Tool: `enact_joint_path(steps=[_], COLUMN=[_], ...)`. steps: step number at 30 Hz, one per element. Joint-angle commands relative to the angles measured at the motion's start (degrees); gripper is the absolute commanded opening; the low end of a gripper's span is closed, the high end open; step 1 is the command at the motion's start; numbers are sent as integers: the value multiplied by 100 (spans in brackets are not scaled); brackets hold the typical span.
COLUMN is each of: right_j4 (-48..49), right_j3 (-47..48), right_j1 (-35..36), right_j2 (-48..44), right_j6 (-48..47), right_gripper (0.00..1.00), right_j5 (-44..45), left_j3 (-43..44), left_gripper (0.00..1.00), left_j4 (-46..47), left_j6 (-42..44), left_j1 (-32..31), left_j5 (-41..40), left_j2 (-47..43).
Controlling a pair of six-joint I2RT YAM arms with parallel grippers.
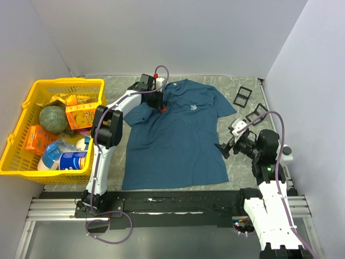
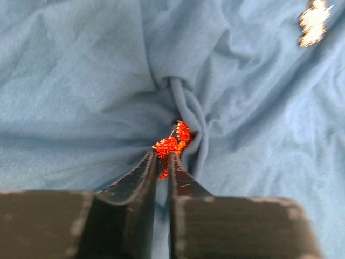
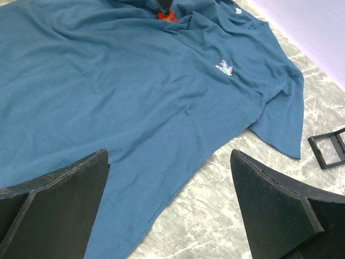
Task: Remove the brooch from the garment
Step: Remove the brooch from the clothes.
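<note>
The garment (image 1: 172, 140), a dark teal T-shirt, lies flat on the grey marbled table. A red-orange sparkly brooch (image 2: 173, 141) sits on its bunched chest, near one sleeve. It also shows in the top view (image 1: 162, 110) and far off in the right wrist view (image 3: 168, 15). My left gripper (image 2: 162, 155) is at the chest (image 1: 160, 104), its jaws nearly together and pinching the lower part of the brooch. The cloth puckers around it. My right gripper (image 3: 170, 154) is wide open and empty. It hovers over the shirt's right hem edge (image 1: 222, 147).
A small silvery leaf emblem (image 1: 192, 108) sits on the shirt's chest. A yellow basket (image 1: 33, 89) of groceries stands at the left. Two black frames (image 1: 242, 96) lie at the back right, one in the right wrist view (image 3: 329, 148). White walls enclose the table.
</note>
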Motion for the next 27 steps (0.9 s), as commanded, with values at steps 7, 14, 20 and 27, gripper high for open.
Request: enact_joint_path(steps=[7, 14, 20, 27], right_j4=[73, 73, -6, 38], right_j3=[14, 23, 234, 716], right_j1=[-39, -31, 118, 1032], right_j2=[-5, 74, 311, 820], right_j6=[-70, -52, 123, 352], right_gripper=[100, 100, 100, 100], right_j5=[-70, -149, -307, 184], left_j3=[149, -71, -422, -703], left_gripper=[1, 1, 1, 1], left_j4=[55, 187, 310, 424], left_j6=[-148, -306, -385, -420], left_j1=[-14, 126, 249, 302], left_j5=[547, 1302, 1743, 2111], left_j2=[-98, -501, -915, -1161])
